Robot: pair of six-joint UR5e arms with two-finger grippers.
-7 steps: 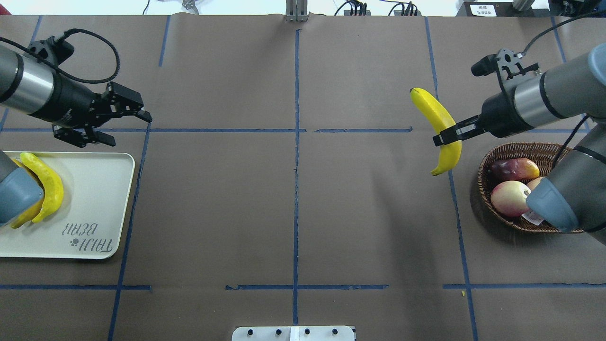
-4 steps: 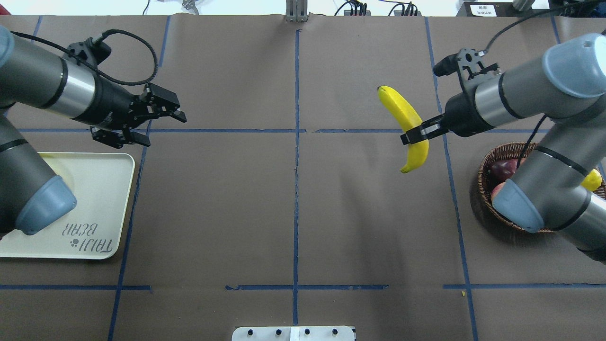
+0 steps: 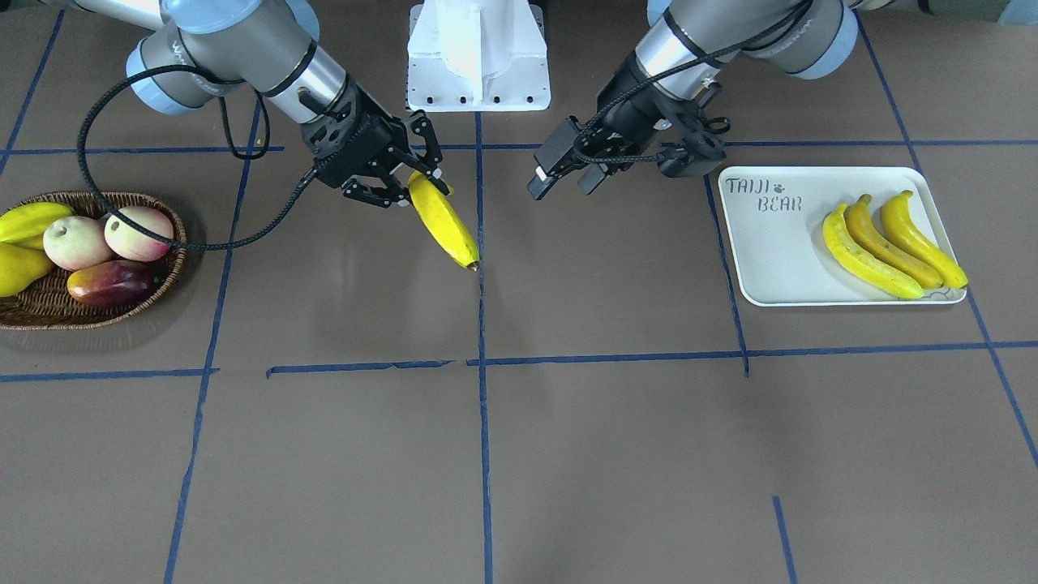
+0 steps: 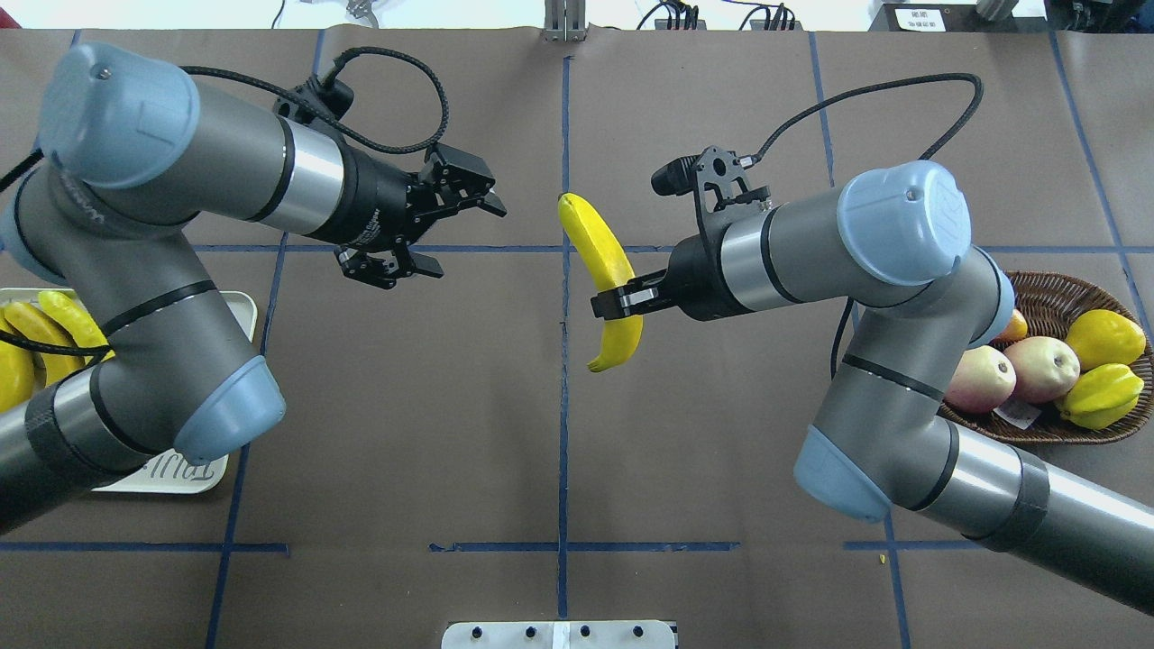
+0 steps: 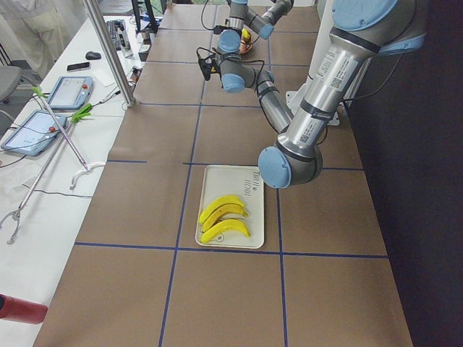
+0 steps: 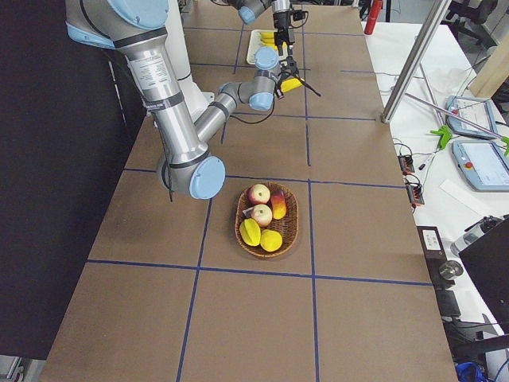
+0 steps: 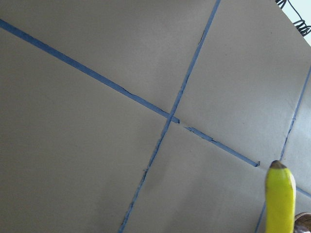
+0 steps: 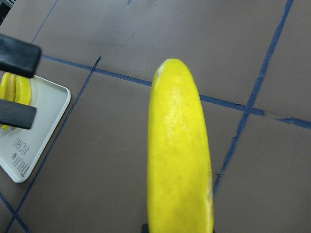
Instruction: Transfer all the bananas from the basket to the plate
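Banana (image 4: 595, 239) hangs mid-table, squeezed tight by the right gripper (image 4: 618, 302). Left gripper (image 4: 469, 241) near it is spread wide.

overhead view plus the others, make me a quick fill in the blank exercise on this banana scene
1. The banana in the air is held by the robot's ___ arm.
2. The plate holds ___ bananas.
3. The left gripper is empty, its fingers ___.

Missing words: right; three; open
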